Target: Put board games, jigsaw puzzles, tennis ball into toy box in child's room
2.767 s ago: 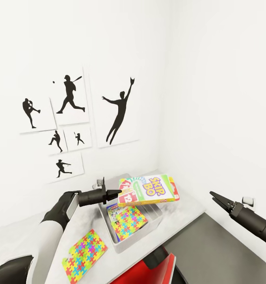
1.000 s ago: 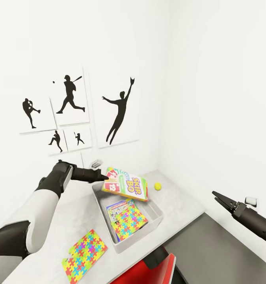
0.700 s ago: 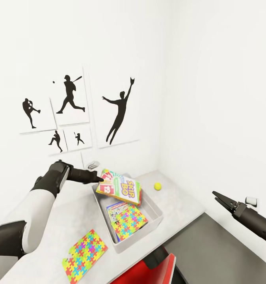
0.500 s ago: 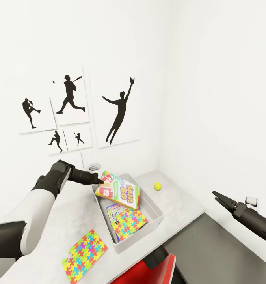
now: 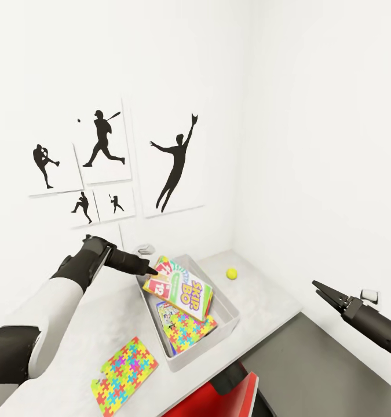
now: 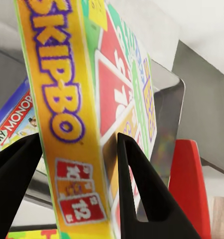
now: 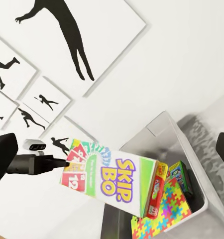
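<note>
So nearest the robot there's one jigsaw puzzle (image 5: 124, 375) lying flat on the white counter (image 5: 259, 292), outside the bin and just beside its near left corner. Looks like it hasn't been dealt with yet.

Next out is the toy box (image 5: 229, 326), with its long axis running away from the robot toward the wall. Inside, flat on the bottom, are the second jigsaw puzzle (image 5: 189, 329) and a blue game box (image 6: 15, 124) with "MONOPO…" readable on it in the left wrist view (so Monopoly, I'd guess). The right wrist view also shows a green-edged box (image 7: 179, 177) tucked in there.

Over the far half of the bin is the Skip-Bo game (image 5: 181, 288), tilted, low end toward the robot, high end pinched in the left tool (image 5: 153, 270). That tool is clamped on the box's edge, one finger on each face in the wrist view. The box sits directly over the bin opening, long axis roughly along the bin's, so my read is that letting go drops it straight in. You can read "SKIP-BO" in purple on yellow, plus a red "12" card.

The right tool (image 5: 318, 286) hangs off to the right over the dark lower unit (image 5: 311, 359), well apart, fingers parted and holding nothing.

Farthest out, the tennis ball (image 5: 231, 273) sits on the counter beyond the bin's right side, closer to the right arm.
</note>
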{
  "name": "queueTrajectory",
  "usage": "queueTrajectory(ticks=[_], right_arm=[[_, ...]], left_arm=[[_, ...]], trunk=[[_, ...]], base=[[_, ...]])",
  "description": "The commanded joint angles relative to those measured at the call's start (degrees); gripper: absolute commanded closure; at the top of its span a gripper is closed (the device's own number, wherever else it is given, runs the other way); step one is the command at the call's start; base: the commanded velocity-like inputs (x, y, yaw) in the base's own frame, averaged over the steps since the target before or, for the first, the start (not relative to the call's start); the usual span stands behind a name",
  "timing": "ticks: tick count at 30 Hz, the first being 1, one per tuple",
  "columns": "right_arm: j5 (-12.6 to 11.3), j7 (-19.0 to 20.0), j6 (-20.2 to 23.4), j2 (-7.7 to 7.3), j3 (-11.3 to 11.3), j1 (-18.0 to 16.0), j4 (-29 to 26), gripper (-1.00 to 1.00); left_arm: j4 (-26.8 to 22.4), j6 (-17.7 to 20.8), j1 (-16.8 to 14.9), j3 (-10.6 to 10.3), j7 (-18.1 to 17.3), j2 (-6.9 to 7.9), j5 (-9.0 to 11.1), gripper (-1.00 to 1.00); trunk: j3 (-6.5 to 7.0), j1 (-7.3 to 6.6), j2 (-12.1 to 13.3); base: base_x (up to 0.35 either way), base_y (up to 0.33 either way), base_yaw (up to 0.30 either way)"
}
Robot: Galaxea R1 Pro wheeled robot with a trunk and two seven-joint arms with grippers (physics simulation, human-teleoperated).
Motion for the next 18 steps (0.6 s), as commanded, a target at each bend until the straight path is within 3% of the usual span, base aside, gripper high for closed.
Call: queueTrajectory(ticks=[1, 5, 12, 18], right_arm=[[0.13, 0.27, 0.21, -0.02, -0.07, -0.03, 0.01, -1.00], [0.13, 0.27, 0.21, -0.05, -0.09, -0.03, 0.01, -1.00], [0.13, 0.27, 0.21, -0.06, -0.10, -0.03, 0.01, -1.00], [0.13, 0.27, 0.21, -0.07, -0.09, -0.03, 0.01, -1.00]], left_arm=[[-0.08, 0.30, -0.01, -0.14, -0.47, 0.01, -0.43, 1.00], [-0.08, 0.25, -0.01, -1.12, -0.47, 0.01, -0.47, 1.00], [-0.08, 0.18, -0.01, -5.52, -0.47, -0.04, -0.49, 1.00], [-0.15, -2.38, -0.01, -6.18, -0.58, -0.08, -0.54, 1.00]], trunk=[[-0.03, 0.02, -0.05], [-0.03, 0.02, -0.05], [-0.03, 0.02, -0.05], [-0.03, 0.02, -0.05]], base=[[0.000, 0.000, 0.000], [0.000, 0.000, 0.000], [0.000, 0.000, 0.000], [0.000, 0.000, 0.000]])
